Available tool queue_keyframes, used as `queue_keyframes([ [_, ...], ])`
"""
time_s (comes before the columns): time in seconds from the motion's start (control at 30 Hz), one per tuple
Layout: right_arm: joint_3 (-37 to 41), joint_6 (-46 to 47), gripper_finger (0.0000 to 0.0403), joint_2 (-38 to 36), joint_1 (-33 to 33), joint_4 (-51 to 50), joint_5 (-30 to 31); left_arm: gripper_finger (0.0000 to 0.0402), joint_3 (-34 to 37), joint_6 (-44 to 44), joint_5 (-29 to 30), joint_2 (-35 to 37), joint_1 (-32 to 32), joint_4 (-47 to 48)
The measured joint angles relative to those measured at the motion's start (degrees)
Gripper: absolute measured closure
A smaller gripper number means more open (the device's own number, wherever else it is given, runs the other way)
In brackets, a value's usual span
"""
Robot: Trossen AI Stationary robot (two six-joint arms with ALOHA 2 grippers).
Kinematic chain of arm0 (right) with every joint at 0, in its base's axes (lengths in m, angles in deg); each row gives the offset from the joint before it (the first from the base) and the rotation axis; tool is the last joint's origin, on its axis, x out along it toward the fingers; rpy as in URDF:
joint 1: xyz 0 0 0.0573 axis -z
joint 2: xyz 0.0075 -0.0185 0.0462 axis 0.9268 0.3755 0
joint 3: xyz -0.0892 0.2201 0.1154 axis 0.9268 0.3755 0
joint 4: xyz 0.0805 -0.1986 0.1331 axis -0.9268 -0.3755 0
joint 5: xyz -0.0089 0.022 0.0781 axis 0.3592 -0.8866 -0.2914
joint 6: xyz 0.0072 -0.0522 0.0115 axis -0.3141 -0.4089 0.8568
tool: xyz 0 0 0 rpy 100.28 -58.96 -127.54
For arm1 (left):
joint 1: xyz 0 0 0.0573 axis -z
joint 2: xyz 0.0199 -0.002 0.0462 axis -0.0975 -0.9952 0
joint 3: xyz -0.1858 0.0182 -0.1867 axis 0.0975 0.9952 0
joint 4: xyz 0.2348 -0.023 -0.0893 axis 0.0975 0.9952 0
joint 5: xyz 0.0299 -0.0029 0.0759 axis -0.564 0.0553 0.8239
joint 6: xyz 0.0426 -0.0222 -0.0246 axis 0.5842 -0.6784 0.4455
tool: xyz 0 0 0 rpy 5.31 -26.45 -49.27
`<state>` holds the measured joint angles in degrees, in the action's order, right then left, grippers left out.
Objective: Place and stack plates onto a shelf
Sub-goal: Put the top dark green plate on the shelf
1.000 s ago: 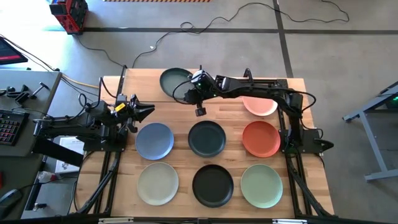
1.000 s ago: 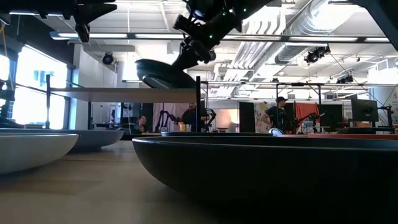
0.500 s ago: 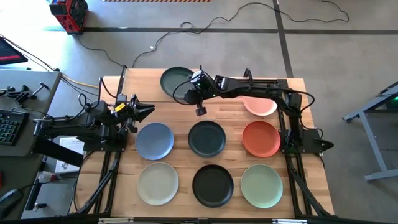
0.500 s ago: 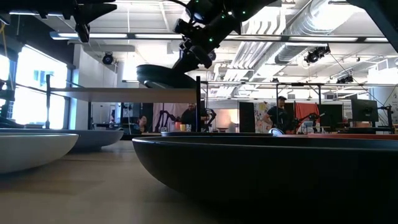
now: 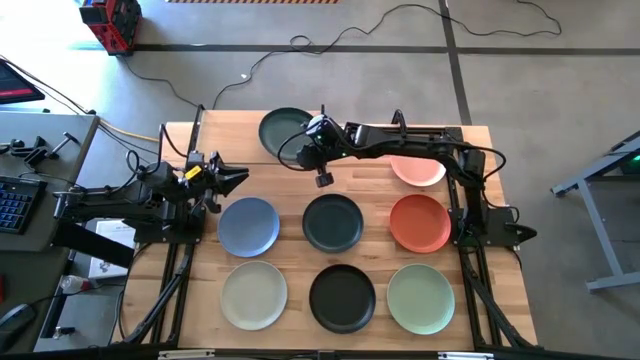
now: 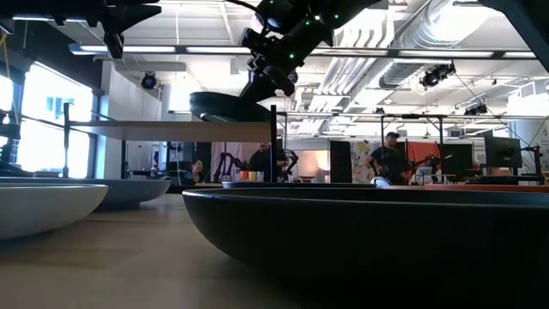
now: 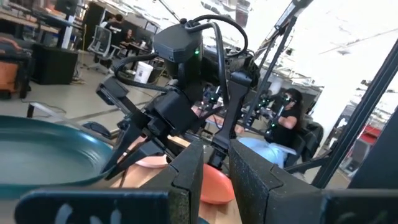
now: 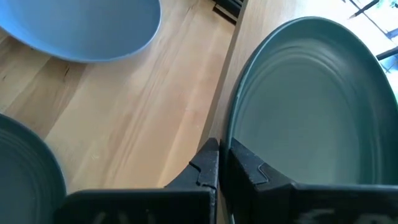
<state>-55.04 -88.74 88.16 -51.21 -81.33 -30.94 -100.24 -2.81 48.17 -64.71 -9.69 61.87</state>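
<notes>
My right gripper [image 5: 305, 142] reaches across the far side of the table and is shut on the dark teal plate [image 5: 282, 129], which sits level over the shelf [image 5: 225, 138]. In the low view the plate [image 6: 230, 106] is right at the board [image 6: 171, 130]; whether it touches, I cannot tell. The pink plate [image 5: 420, 171] lies partly under the right arm. The blue [image 5: 248, 226], charcoal [image 5: 333, 222], orange-red [image 5: 420, 223], cream-green [image 5: 254, 294], black [image 5: 342, 297] and sage [image 5: 421, 298] plates lie flat on the table. My left gripper [image 5: 238, 178] waits slightly open at the left. My right gripper pinches the teal plate's rim [image 8: 235, 134] on the side toward the table's right. One finger [image 8: 252, 167] lies on the plate's inner face and the other [image 8: 204, 163] beneath the rim. The fingers come slanting down from the right. The plate sits level.
The shelf stands at the table's far left on thin black rods [image 6: 274, 142], with open room beneath the board. Its left half [image 5: 215, 135] is bare wood. A grey side bench [image 5: 40, 150] with tools stands left of the table. People sit in the room beyond [image 6: 390, 159].
The teal plate hung tilted, its far-left side high, above the shelf. My right gripper has turned it level and brought it down to the board, edging slightly toward the table's right. The gripper has stayed shut on the rim.
</notes>
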Motion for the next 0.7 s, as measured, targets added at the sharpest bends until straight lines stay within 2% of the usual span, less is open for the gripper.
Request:
queue_keyframes([
  [0.2,0.00,0.31,0.0402,0.00,-0.04,-0.09,0.00,0.0335,0.00,2.09,8.21,-1.68,0.02,0.06],
  [0.47,0.01,0.48,0.0402,0.00,-0.81,-0.41,0.88,0.0335,-0.50,3.08,19.52,-7.84,-0.12,0.39],
  [0.6,0.00,0.50,0.0402,0.00,-0.81,-0.41,2.21,0.0335,-4.82,6.46,20.12,-11.39,-1.87,1.54],
  [0.7,0.01,0.50,0.0402,0.00,-0.77,-0.45,2.83,0.0333,-8.97,10.45,21.08,-14.38,-3.82,5.78],
])
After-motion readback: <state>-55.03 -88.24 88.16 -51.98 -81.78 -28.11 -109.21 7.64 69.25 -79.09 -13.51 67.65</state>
